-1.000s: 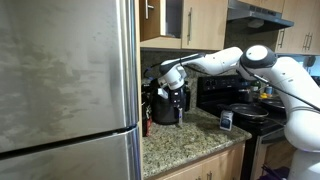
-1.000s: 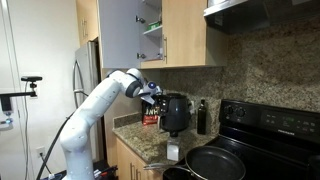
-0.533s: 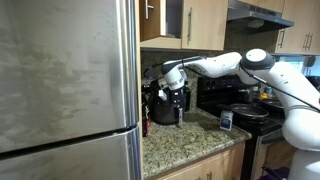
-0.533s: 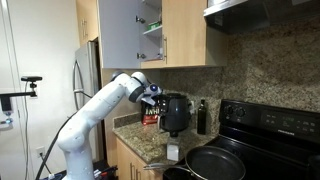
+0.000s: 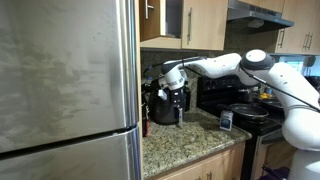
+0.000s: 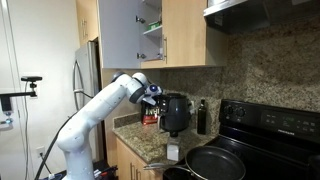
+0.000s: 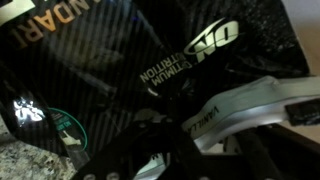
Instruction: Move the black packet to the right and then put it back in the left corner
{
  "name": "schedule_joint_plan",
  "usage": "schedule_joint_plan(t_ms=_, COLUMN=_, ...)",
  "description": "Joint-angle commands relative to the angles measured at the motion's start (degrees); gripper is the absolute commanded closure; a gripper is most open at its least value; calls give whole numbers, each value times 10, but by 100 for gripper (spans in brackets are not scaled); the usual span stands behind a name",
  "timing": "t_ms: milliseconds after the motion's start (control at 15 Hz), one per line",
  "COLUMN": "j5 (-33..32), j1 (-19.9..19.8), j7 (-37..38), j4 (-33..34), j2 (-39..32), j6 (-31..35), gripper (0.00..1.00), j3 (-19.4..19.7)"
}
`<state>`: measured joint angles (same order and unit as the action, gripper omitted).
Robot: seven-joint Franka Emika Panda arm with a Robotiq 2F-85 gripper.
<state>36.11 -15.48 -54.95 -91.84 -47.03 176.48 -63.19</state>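
Note:
The black packet fills the wrist view, a glossy black pouch with white lettering and a bent white label band. In both exterior views it stands in the left corner, mostly hidden behind my gripper and next to the black air fryer. My gripper is pressed right up to the packet. Its dark fingers merge with the black pouch, so I cannot tell whether they are closed on it. The corner sits between the fridge side and the backsplash.
A small white-faced gadget stands on the granite countertop near the front. A dark bottle stands right of the air fryer. A black stove with a frying pan is further right. Cabinets hang overhead.
The arm has hardly moved; the packet and air fryer have not visibly moved.

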Motion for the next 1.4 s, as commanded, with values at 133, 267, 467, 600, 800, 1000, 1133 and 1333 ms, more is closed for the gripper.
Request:
schedule_joint_plan(t_ms=133, j5=14, j1=60, j7=73, j4=-42, j2=100, j6=99, gripper=16, j3=115)
schedule_joint_plan(t_ms=267, j5=37, j1=102, j7=128, j4=-67, j2=148, j6=105, gripper=2, j3=190)
schedule_joint_plan(t_ms=467, j5=18, j1=179, j7=264, j4=-114, j2=203, j6=80, gripper=0, j3=315)
schedule_joint_plan(t_ms=600, j5=-5, j1=224, j7=351, j4=-135, j2=225, j6=40, gripper=0, j3=379)
schedule_joint_plan(t_ms=800, j5=33, j1=208, j7=355, j4=-91, j2=201, j6=-58, gripper=0, j3=335)
schedule_joint_plan(t_ms=1000, j5=62, j1=180, j7=387, j4=-95, j2=281, j6=-181, gripper=0, j3=293)
schedule_joint_plan(t_ms=1133, j5=82, j1=158, j7=417, j4=-77, j2=315, j6=-269, gripper=0, j3=266)
schedule_joint_plan(t_ms=1333, j5=87, j1=209, j7=576, j4=-92, j2=424, j6=-372, gripper=0, j3=338)
